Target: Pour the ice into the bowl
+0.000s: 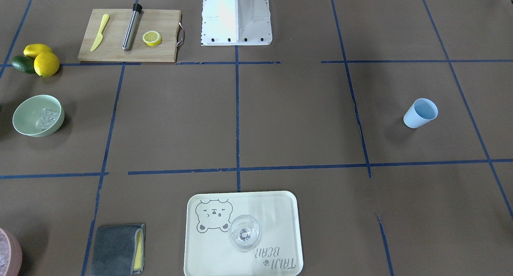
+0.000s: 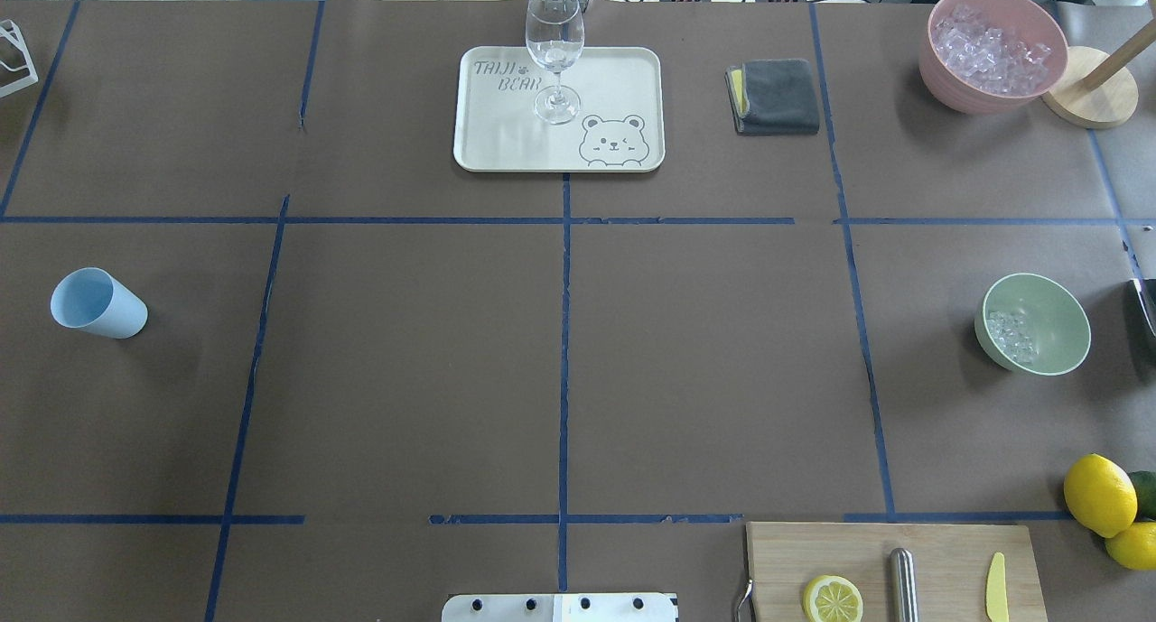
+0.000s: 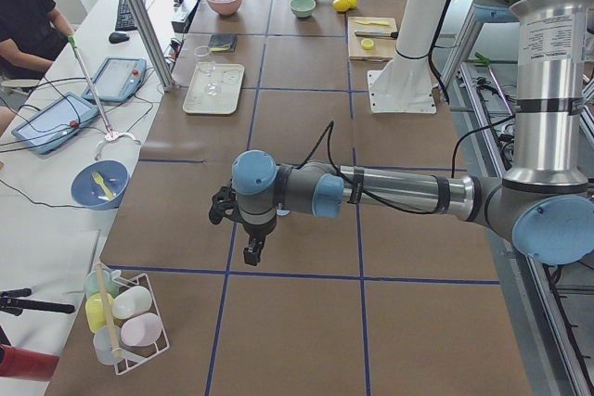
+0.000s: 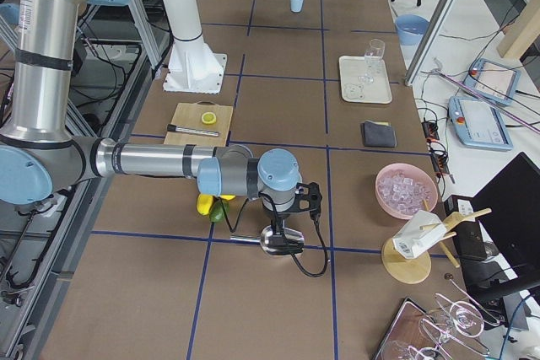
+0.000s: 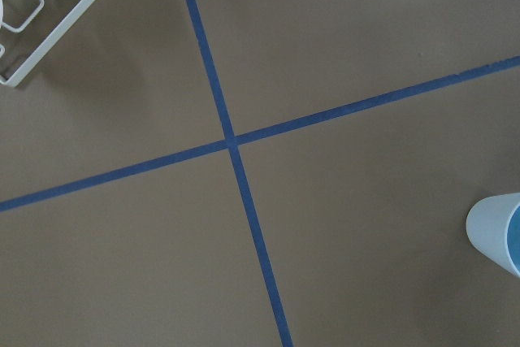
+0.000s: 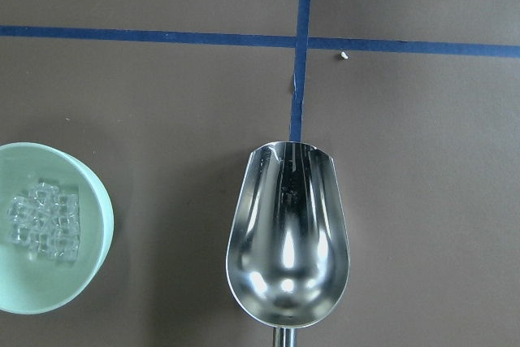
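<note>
So from where I'm standing, the small clear ice cubes (image 6: 45, 217) are heaped inside the round pale mint-green bowl (image 6: 96, 201), over toward the robot's right end of the brown paper-covered desk (image 2: 704, 369). The shiny steel scoop (image 6: 288, 237) on the desk looks empty. Its hollow faces up, roughly level, and it sits just beside the bowl without touching it. I'd say the pour itself is pretty much done, and what's left is getting the right arm away clean.

The right gripper (image 4: 283, 223) sits right over the scoop, but the jaws are wide open, not clamped on it. Same story for the left gripper (image 3: 251, 249), which hangs over bare desk near the light blue plastic cup (image 5: 496, 233): open and empty.

If it were me, I'd raise first and then travel. Leave the scoop flat so any drips stay in, and don't swing the gripper through the bowl rim. That light bowl would probably skate.

Room-wise, the middle squares between the tape lines have nothing standing in them, so that's the best exit. Robot-side of the bowl are the yellow lemons (image 2: 1099, 494) and the wooden cutting board (image 2: 939, 550), and the far side has the pink bowl of whitish ice (image 2: 957, 94). The green bowl sits near the overhead view's right edge, so I'd avoid nudging it outward.
</note>
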